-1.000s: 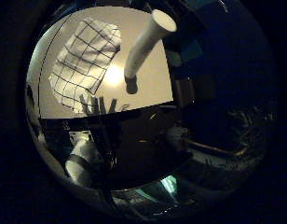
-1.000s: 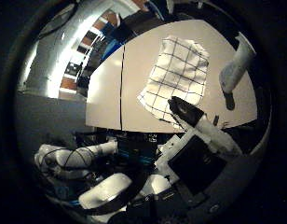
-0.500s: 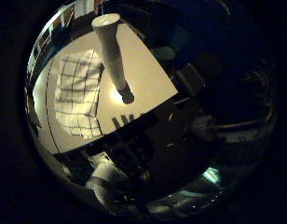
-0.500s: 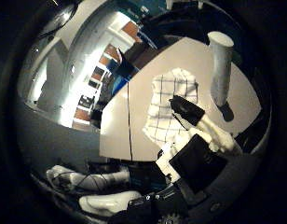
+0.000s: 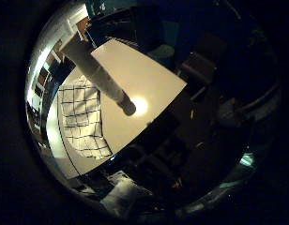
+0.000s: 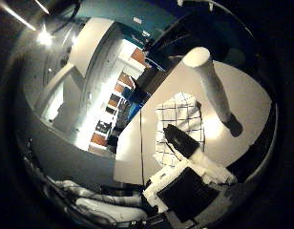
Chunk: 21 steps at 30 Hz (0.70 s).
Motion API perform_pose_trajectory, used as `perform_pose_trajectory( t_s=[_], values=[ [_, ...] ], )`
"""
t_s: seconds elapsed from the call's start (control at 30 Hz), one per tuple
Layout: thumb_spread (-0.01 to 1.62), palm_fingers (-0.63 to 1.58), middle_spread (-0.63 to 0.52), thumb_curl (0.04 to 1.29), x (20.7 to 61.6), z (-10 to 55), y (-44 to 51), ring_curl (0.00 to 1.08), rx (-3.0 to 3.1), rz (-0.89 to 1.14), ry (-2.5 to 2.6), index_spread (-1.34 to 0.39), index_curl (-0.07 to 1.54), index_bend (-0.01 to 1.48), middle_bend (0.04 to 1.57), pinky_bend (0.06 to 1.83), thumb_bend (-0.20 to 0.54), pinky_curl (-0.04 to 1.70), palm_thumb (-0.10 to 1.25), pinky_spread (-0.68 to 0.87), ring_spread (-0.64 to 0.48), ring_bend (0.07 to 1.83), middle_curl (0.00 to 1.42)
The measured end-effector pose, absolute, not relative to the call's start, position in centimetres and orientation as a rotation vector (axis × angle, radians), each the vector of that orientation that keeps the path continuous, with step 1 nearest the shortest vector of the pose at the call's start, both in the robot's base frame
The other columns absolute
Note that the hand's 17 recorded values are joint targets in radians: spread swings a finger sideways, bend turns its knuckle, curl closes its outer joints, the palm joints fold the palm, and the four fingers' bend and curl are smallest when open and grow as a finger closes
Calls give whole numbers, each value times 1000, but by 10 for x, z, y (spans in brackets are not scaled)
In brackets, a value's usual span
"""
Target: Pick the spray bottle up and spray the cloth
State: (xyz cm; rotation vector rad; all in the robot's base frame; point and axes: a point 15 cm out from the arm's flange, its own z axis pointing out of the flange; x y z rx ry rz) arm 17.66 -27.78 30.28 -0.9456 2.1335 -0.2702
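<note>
1. The white spray bottle (image 6: pixel 211 83) stood upright on the pale desk (image 5: pixel 149 79), just beside the checked cloth (image 5: pixel 81 117).
2. The cloth lay flat on the desk near its edge.
3. The hand (image 6: pixel 187 179) hung above the desk, apart from both; whether its fingers (image 6: pixel 178 138) were spread or curled could not be told.

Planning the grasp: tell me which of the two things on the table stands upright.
The white bottle. It stands upright on the table, tall and narrow, while the checked cloth lies flat beside it.
</note>
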Motion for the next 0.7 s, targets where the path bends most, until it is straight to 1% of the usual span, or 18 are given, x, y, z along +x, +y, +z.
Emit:
perform_pose_trajectory(
  t_s=[0.23, 0.57, 0.7],
  values=[
    [1067, 98, 217, 363, 181, 266, -279, 280, -807, -182, 2069, -104, 239, 141, 241, 514, -26, 301, 645, 378, 244, 437, 357],
    [1072, 97, 225, 334, 195, 247, -293, 285, -699, -164, 1982, -90, 241, 144, 260, 537, -26, 296, 584, 379, 248, 497, 355],
    [1070, 101, 225, 326, 198, 240, -300, 286, -667, -165, 1967, -89, 244, 143, 271, 536, -24, 293, 582, 379, 248, 512, 356]
  ],
)
